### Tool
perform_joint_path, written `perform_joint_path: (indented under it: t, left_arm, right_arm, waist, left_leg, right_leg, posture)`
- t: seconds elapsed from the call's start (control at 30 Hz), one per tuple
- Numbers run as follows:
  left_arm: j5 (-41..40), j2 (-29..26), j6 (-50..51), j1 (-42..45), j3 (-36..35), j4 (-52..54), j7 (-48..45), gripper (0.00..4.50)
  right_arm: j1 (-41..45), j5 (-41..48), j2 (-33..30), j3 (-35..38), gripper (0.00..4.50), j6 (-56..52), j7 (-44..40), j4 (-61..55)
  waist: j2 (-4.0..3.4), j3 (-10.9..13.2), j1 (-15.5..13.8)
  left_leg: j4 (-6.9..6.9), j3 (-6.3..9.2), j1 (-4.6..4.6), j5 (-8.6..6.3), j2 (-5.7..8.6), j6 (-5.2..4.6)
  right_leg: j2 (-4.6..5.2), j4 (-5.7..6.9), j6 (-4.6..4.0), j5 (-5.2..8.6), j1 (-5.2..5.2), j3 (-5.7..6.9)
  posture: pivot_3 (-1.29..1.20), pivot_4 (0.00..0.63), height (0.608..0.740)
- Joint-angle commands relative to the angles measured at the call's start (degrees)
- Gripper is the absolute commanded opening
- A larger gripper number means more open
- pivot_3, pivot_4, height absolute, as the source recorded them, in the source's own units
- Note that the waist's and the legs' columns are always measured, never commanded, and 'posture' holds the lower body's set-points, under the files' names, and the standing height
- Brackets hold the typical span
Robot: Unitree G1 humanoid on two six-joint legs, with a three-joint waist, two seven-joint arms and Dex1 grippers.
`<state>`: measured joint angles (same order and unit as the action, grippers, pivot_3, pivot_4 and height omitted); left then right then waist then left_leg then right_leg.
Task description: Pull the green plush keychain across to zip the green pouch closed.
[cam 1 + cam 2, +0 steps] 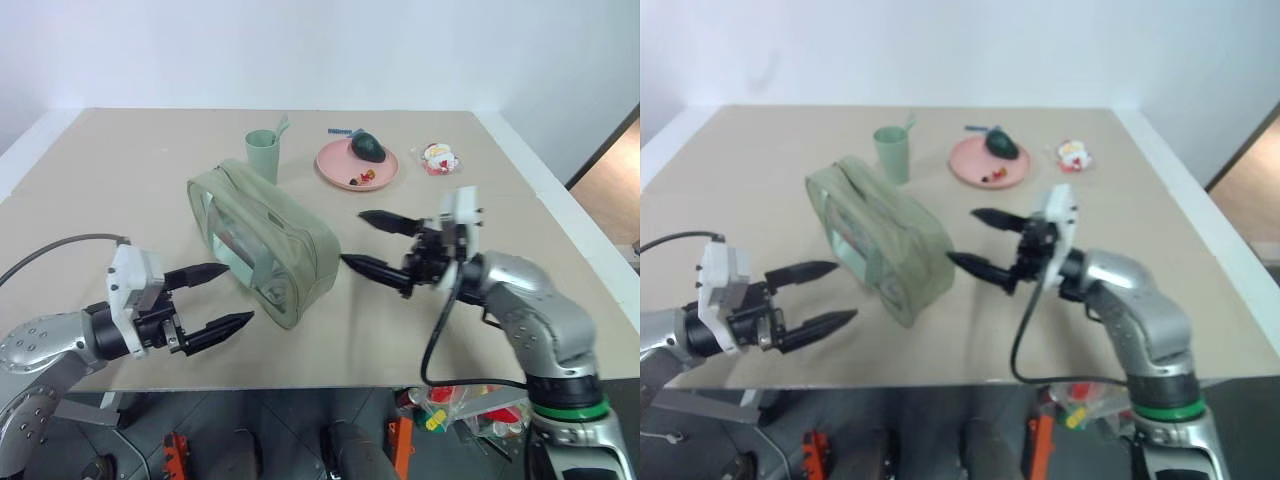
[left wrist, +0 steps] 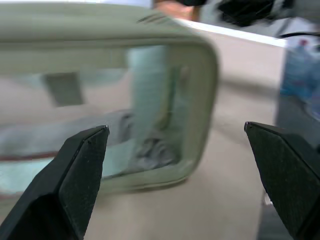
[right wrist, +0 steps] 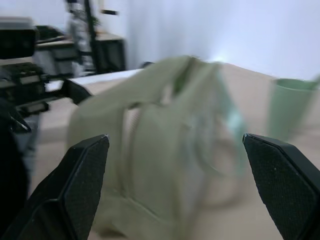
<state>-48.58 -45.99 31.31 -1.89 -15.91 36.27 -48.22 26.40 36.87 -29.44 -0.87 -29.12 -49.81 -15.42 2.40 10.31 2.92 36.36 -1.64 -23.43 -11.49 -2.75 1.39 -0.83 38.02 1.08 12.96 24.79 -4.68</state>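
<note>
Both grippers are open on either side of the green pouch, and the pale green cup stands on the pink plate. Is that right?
Not quite. The pale green cup stands on the table, left of the pink plate; the left eye view shows it. Left gripper and right gripper are open, flanking the green pouch.

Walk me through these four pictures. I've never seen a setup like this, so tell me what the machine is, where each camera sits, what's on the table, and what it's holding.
This is a humanoid robot with two arms, each ending in a two-fingered black claw. The two wide pictures come from cameras in its head, looking down over its arms. The two close-up pictures come from cameras on each wrist, looking out between that claw's fingers.

On the table sits a sage-green pouch with clear window sides. Behind it stand a pale green cup, a pink plate bearing a dark green avocado-shaped item, and a small red-and-white packet.

The left claw and right claw are both open and flank the pouch. Neither holds anything.
</note>
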Motion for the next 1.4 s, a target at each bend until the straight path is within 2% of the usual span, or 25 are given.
perform_joint_path:
  t: [0.03,0.2,0.43,0.47,0.5,0.63,0.73,0.9,1.03,1.2,1.27,1.33,1.4]
  left_arm:
    - [-0.61,0.30,0.87,2.42,2.33,2.26,1.06,4.50]
    - [-0.52,0.44,1.37,3.73,3.24,2.25,2.12,4.50]
    - [0.27,1.04,1.14,3.39,3.99,3.02,3.99,4.50]
    - [0.43,1.14,1.13,3.39,4.23,3.08,4.14,4.50]
    - [0.54,1.27,1.14,3.34,4.53,3.31,4.35,4.50]
    - [0.52,1.80,1.49,4.14,5.44,3.71,5.33,4.50]
    - [0.19,2.19,2.13,5.98,6.43,3.65,6.02,4.50]
    - [-1.33,2.93,3.48,7.99,7.36,3.65,6.44,4.50]
    - [-2.90,3.01,4.61,9.56,7.75,3.60,6.75,4.50]
    - [-4.05,3.29,5.84,11.25,8.75,4.29,7.80,4.50]
    - [-4.16,3.37,6.01,11.53,9.05,4.44,8.11,4.50]
    - [-4.17,3.46,6.23,11.67,9.16,4.58,8.36,4.50]
    - [-4.25,3.51,6.43,11.61,9.09,4.84,8.58,4.50]
  right_arm:
    - [2.75,-1.74,1.36,-0.96,4.43,1.05,-0.44,3.95]
    - [4.53,-2.77,2.94,-1.75,2.94,1.75,-2.38,8.23]
    - [5.66,-2.93,4.13,-1.96,0.44,1.75,-4.64,9.80]
    - [5.73,-2.83,4.19,-1.97,0.15,1.59,-4.87,9.66]
    - [5.71,-2.90,3.97,-2.22,0.04,1.53,-5.47,9.37]
    - [6.39,-4.31,1.53,-3.65,0.04,2.53,-9.53,8.76]
    - [12.22,-5.81,-3.37,-3.83,0.04,5.34,-18.43,14.00]
    - [25.13,-13.49,-7.23,-5.70,0.04,18.74,-30.91,35.15]
    - [34.14,-19.09,-6.26,-6.52,0.04,30.88,-37.71,53.97]
    - [38.37,-23.25,-5.04,-6.35,0.04,42.30,-40.58,66.30]
    - [39.10,-24.06,-5.00,-6.25,0.04,43.07,-40.95,68.53]
    - [39.32,-23.52,-5.00,-5.43,0.76,41.82,-41.07,68.75]
    - [37.94,-18.25,-5.44,-1.60,1.34,32.94,-38.48,62.59]
  waist:
    - [0.00,0.00,-0.06]
    - [0.00,0.00,-0.17]
    - [0.00,0.00,-0.15]
    - [0.00,0.00,-0.15]
    - [0.00,0.00,-0.16]
    - [-0.01,0.01,-0.17]
    - [-0.10,0.06,-0.18]
    - [-0.10,0.07,-0.13]
    - [-0.10,0.07,-0.14]
    - [-0.11,0.08,-0.11]
    - [-0.11,0.08,-0.11]
    - [-0.11,0.08,-0.10]
    - [-0.17,0.11,-0.09]
  left_leg:
    - [0.00,-0.01,-0.06,0.00,0.01,0.00]
    - [0.03,0.01,-0.43,0.00,0.04,0.00]
    - [0.03,0.07,-0.43,0.00,-0.01,0.00]
    - [0.03,0.07,-0.43,0.00,-0.01,-0.01]
    - [0.05,0.06,-0.43,0.00,-0.01,0.00]
    - [0.08,0.05,-0.44,0.01,0.01,0.00]
    - [0.11,0.04,-0.48,0.01,0.03,0.00]
    - [0.21,0.01,-0.43,0.01,0.04,-0.02]
    - [0.14,0.05,-0.41,0.01,0.03,-0.02]
    - [0.08,0.05,-0.42,0.01,0.02,-0.03]
    - [0.08,0.06,-0.42,0.00,0.02,-0.03]
    - [0.10,0.06,-0.42,0.01,0.03,-0.02]
    - [0.11,0.05,-0.41,0.02,0.02,-0.01]
  right_leg:
    - [0.02,0.00,0.01,0.00,0.04,-0.01]
    - [0.03,0.00,0.32,-0.16,0.34,0.00]
    - [-0.04,0.06,0.30,-0.18,0.36,0.07]
    - [-0.04,0.06,0.28,-0.18,0.36,0.06]
    - [-0.03,0.06,0.27,-0.19,0.36,0.06]
    - [-0.02,0.06,0.29,-0.19,0.35,0.05]
    - [0.00,0.05,0.29,-0.19,0.37,0.05]
    - [-0.01,0.05,0.23,-0.20,0.31,0.04]
    - [-0.04,0.06,0.33,-0.26,0.31,0.06]
    - [-0.05,0.06,0.35,-0.25,0.32,0.05]
    - [-0.05,0.06,0.35,-0.25,0.31,0.04]
    - [-0.04,0.08,0.35,-0.26,0.31,0.03]
    - [-0.04,0.10,0.33,-0.28,0.32,0.02]
  posture:
    - [0.00,0.150,0.740]
    - [0.00,0.150,0.740]
    - [0.00,0.150,0.740]
    - [0.00,0.150,0.740]
    - [0.00,0.150,0.740]
    - [0.00,0.150,0.740]
    - [0.00,0.150,0.740]
    - [0.00,0.150,0.740]
    - [0.00,0.150,0.740]
    - [0.00,0.150,0.740]
    - [0.00,0.150,0.740]
    - [0.00,0.150,0.740]
    - [0.00,0.150,0.740]
